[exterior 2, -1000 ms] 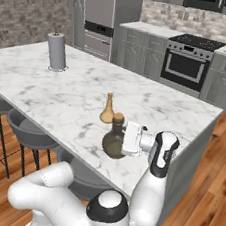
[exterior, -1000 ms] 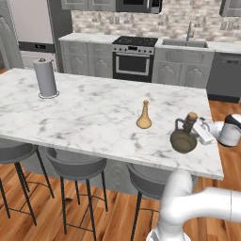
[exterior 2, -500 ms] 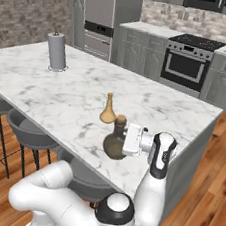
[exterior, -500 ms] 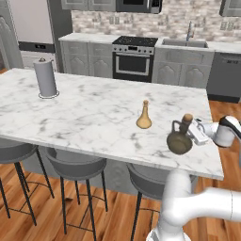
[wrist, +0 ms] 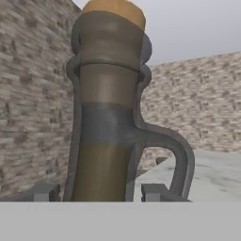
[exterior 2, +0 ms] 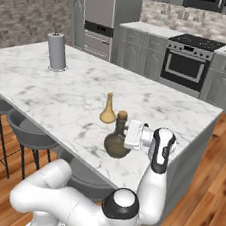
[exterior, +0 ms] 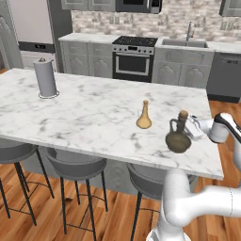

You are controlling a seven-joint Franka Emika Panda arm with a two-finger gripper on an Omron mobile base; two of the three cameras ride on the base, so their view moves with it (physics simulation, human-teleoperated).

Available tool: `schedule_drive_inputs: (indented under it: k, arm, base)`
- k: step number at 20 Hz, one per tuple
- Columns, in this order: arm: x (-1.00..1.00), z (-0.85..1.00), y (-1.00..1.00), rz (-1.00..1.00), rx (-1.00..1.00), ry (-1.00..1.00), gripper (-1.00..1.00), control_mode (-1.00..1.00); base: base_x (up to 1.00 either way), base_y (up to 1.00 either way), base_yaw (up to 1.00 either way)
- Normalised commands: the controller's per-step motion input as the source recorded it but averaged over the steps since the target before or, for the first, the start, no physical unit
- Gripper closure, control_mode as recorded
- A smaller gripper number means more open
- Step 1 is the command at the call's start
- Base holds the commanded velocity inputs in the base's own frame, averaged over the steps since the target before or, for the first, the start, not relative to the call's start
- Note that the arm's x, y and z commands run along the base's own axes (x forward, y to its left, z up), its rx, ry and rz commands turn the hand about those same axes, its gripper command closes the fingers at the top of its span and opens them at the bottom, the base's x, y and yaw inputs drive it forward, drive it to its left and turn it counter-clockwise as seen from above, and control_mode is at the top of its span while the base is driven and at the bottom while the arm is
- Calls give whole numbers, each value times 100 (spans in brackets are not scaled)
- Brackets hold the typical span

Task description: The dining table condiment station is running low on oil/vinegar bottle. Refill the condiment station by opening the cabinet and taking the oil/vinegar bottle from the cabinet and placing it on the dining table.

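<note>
Placing step, near its end by my read. I have the bottle [exterior: 178,136] at the near right end of the counter [exterior: 84,108], beside and nearer me than the pale flask [exterior: 144,116], a clear gap between the two. Paper towel roll [exterior: 45,78] is well apart, toward the far left end.

Tool [exterior 2: 128,134] comes at the bottle from the side, level with its neck. In the hand view the neck [wrist: 106,117] stands upright between the two fingers [wrist: 44,192], which sit close on either side. I judge them closed on the neck, still holding.

The belly looks down at the marble in both base views, but I cannot tell for certain whether the base is bearing or a hair above.

Next, as I see it: confirm contact, open the fingers only enough to clear the neck and handle loop, then draw the hand straight back away from the flask. A sideways drag could tip the bottle; the counter edge is near.
</note>
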Motion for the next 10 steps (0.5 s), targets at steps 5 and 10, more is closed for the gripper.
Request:
schedule_drive_inputs:
  k: [5,10]
  arm:
    - [9,-27,0,0,-2,0,100,-100]
    - [12,-5,2,0,-3,-11,100,-100]
  base:
    - [0,0,0]
    - [0,0,0]
